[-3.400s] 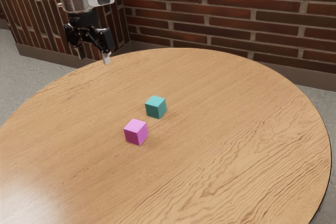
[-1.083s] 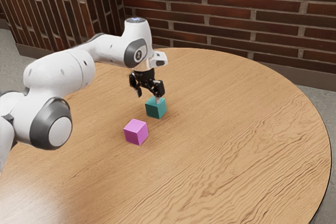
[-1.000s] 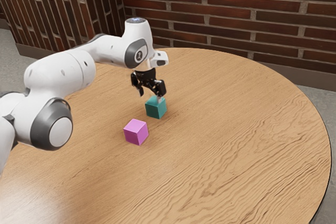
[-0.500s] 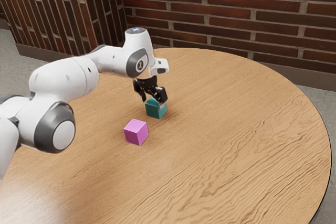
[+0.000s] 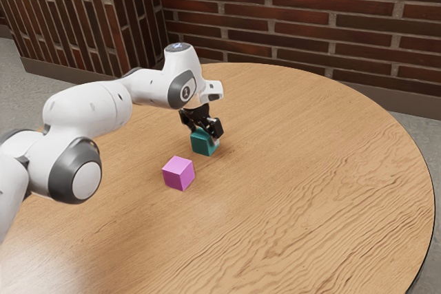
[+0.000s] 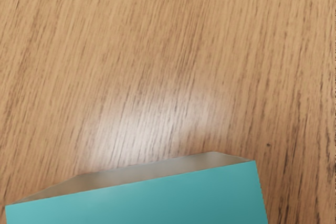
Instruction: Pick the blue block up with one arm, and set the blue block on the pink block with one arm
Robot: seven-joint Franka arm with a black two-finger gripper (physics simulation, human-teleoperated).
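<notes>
The blue block (image 5: 202,145), teal in colour, sits on the round wooden table (image 5: 310,170) near its middle. My gripper (image 5: 205,136) is low over the block, open, with its fingers down along the block's sides. In the wrist view the block's top face (image 6: 142,198) lies just under my hand. The pink block (image 5: 178,173) rests on the table a short way in front of the blue one, toward the exterior view's left, apart from it and from the gripper.
A brick wall (image 5: 310,12) runs behind the table. The table's rim (image 5: 413,191) curves round at the exterior view's right. Bare wood stretches to the right of both blocks.
My arm came in from the upper left to above the blue block, then lowered the gripper around it. Neither block has moved.
</notes>
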